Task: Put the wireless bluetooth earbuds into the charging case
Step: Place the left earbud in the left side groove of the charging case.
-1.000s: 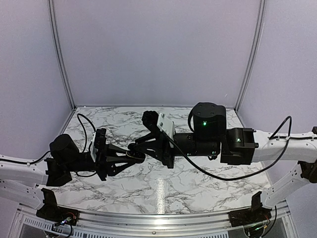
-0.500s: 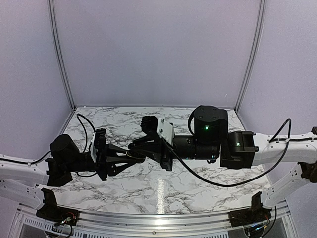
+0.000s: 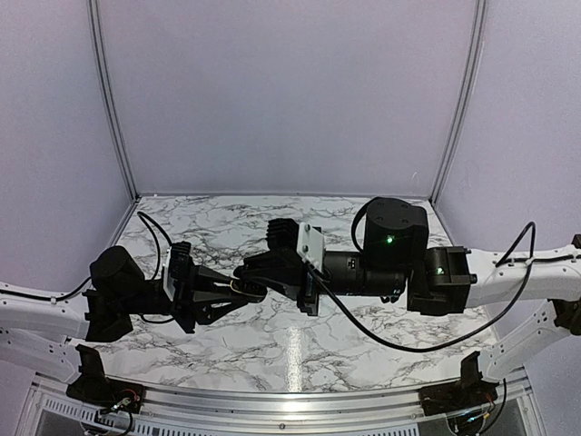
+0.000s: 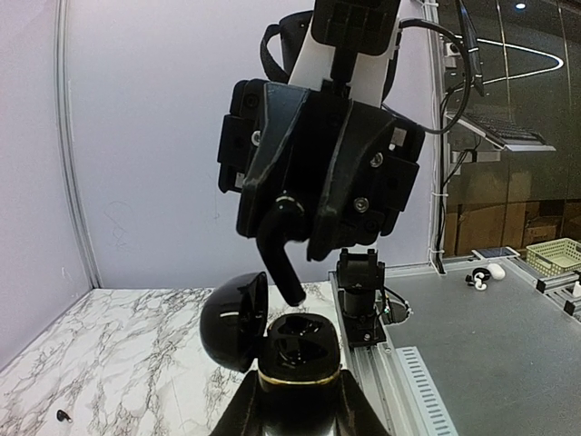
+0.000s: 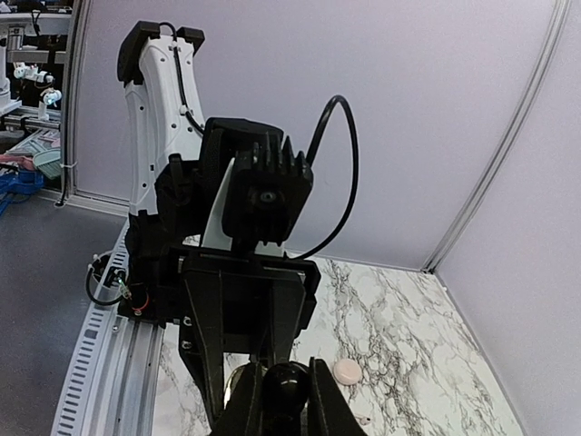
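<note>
Crowding the air over the marble worktop [image 3: 363,336], both arms meet nose to nose. The right arm's black cable [image 3: 408,322] loops low in front. On the marble lie a pale pinkish disc [image 5: 347,371], a smaller pale bit [image 5: 361,420] just beside it, and well apart a tiny black speck [image 4: 62,416], too small to identify.

Since a second ago the right arm's wrist has risen slightly and turned, its tip staying close to the left one. The left arm has barely shifted.

Left gripper [image 4: 298,400] is clenched on the charging case [image 4: 300,350], held clear of the marble. The case is black and rounded with a gold band at the rim, dark wells showing, and its domed lid [image 4: 234,320] swung open to one side.

Right gripper [image 5: 281,372] hangs just above the open case with its fingers close together. A black earbud is pinched there, stem down.
</note>
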You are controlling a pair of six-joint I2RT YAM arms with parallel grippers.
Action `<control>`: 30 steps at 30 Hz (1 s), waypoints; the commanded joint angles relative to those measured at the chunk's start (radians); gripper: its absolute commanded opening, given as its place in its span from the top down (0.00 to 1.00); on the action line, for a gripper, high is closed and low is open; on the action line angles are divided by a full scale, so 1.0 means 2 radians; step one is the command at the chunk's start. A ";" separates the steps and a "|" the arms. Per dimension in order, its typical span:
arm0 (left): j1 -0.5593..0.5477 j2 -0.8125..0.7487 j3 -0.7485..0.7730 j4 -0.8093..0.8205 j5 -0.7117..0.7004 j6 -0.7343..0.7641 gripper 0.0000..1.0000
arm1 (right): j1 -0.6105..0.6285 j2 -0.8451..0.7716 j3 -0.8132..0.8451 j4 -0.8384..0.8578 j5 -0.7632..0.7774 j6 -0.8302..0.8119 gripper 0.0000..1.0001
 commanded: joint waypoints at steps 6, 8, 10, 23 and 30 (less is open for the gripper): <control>-0.003 0.002 0.014 0.039 0.004 -0.009 1.00 | 0.019 -0.001 -0.002 0.037 0.008 -0.029 0.94; -0.003 0.003 0.013 0.042 0.000 -0.017 1.00 | 0.022 0.002 -0.004 0.041 0.013 -0.032 0.94; -0.003 0.005 0.014 0.044 -0.002 -0.024 1.00 | 0.023 0.005 -0.006 0.044 0.019 -0.035 0.94; -0.003 0.001 0.013 0.049 -0.009 -0.033 1.00 | 0.031 0.018 -0.019 0.085 0.081 -0.045 0.94; -0.003 -0.002 0.011 0.050 -0.015 -0.032 1.00 | 0.032 0.029 -0.022 0.101 0.099 -0.049 0.94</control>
